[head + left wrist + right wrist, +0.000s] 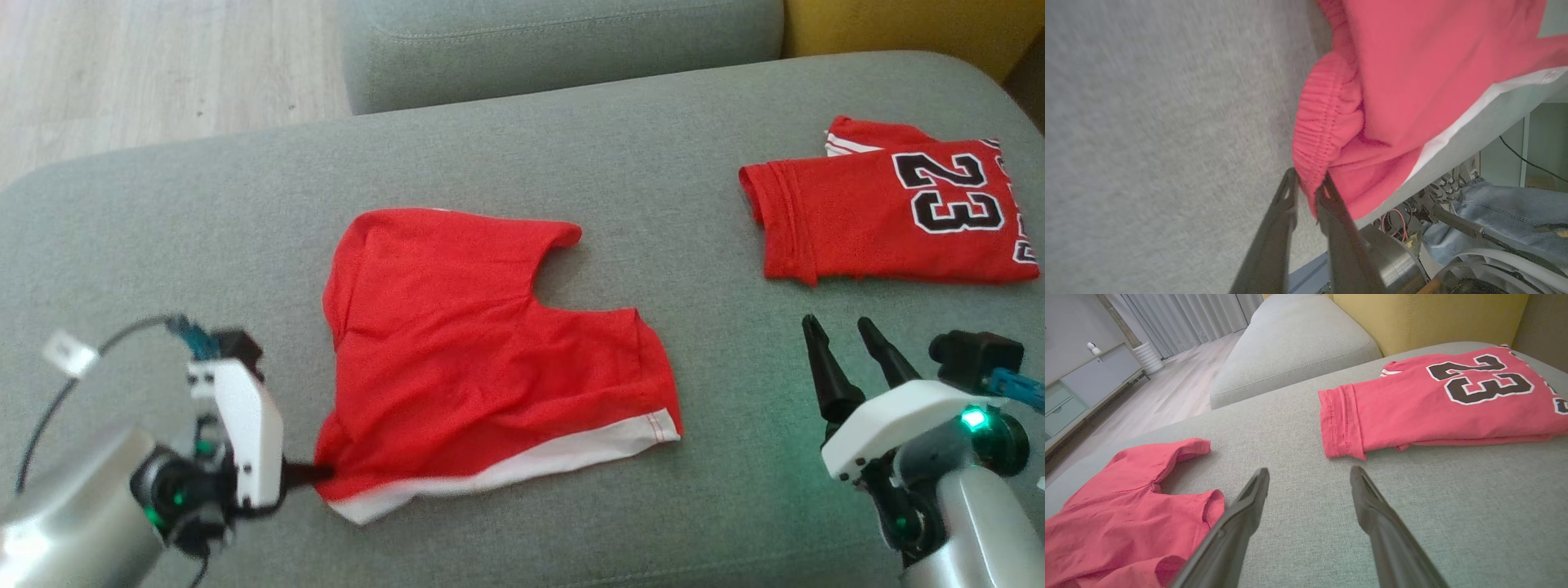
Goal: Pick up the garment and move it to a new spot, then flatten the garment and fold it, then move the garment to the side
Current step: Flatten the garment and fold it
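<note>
The garment (482,351) is a pair of red shorts with a white stripe, lying spread on the grey cushion (522,147). My left gripper (322,472) is at its lower left corner, shut on the gathered red waistband (1323,122), which sits pinched between the two dark fingers (1286,196) in the left wrist view. My right gripper (845,327) hovers open over bare cushion at the lower right, its fingers (1253,494) spread with nothing between them. From the right wrist, the shorts (1126,498) lie to its left.
A folded red jersey (890,212) numbered 23 rests at the far right of the cushion, also ahead of my right gripper (1437,400). A second grey cushion (555,41) and a yellow one (898,24) lie behind. Wooden floor (147,65) is at the upper left.
</note>
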